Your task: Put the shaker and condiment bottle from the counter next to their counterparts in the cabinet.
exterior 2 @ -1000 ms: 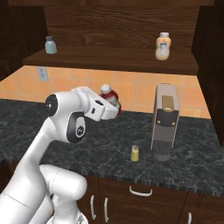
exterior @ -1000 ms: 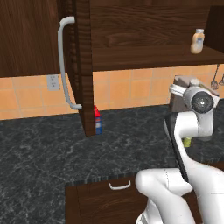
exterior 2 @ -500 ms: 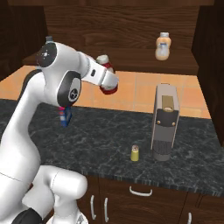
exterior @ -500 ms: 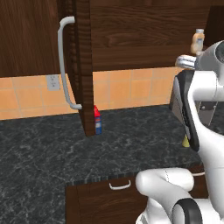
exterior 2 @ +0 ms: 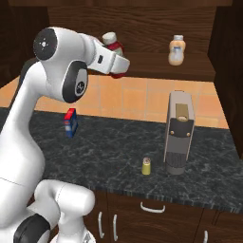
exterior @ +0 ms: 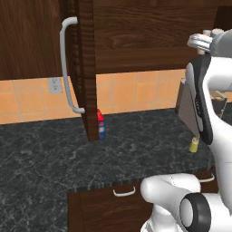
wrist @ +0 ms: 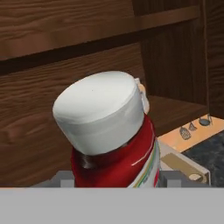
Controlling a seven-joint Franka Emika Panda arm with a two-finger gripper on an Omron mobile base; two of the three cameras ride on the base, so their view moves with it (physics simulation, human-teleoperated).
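Up at shelf height, my claw (exterior 2: 115, 60) pinches the small red white-capped condiment bottle (wrist: 114, 144) before the dark wooden cabinet (exterior 2: 190, 71). Unplaced yet; the yellow-green shaker (exterior 2: 146, 166) waits on the black marbled counter (exterior 2: 114, 152).

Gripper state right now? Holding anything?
Gripper: shut on the red bottle, fingers either side of its body, raised in front of the cabinet.

arm (exterior 2: 57, 71) raised high, jaws clamped shut
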